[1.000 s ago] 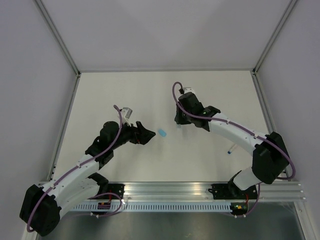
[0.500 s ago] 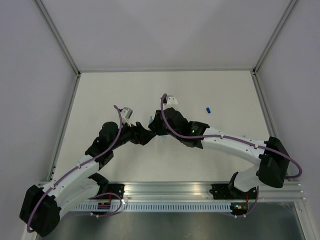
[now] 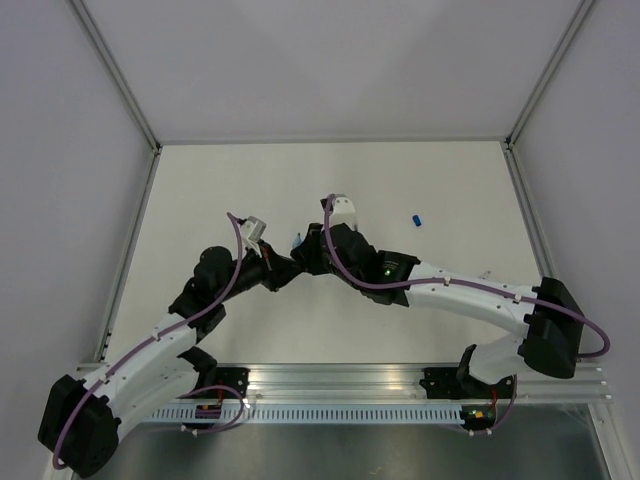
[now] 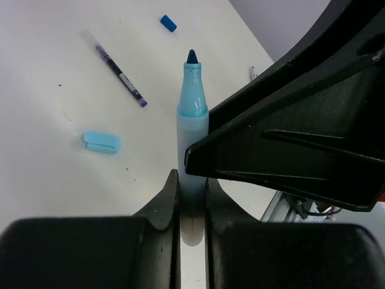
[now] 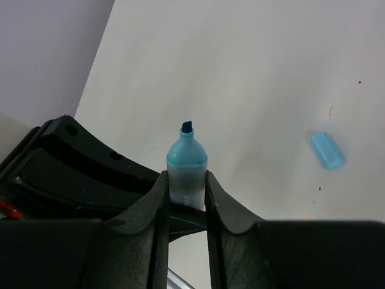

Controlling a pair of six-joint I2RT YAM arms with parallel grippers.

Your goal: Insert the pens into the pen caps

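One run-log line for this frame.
left gripper: shut on blue pen; right gripper: shut on same pen; pale-blue cap: loose on table; pen: uncapped

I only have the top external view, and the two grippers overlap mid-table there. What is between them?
Observer: An uncapped highlighter with a pale blue tip section and a whitish barrel. The left gripper clamps its barrel.
Operator: Does the right gripper have it too?
Observer: Its wrist view shows the right gripper closed on both sides of the same barrel.
Operator: Where is a matching cap?
Observer: A pale sky-blue plastic cap lies flat on the white table, apart from both grippers.
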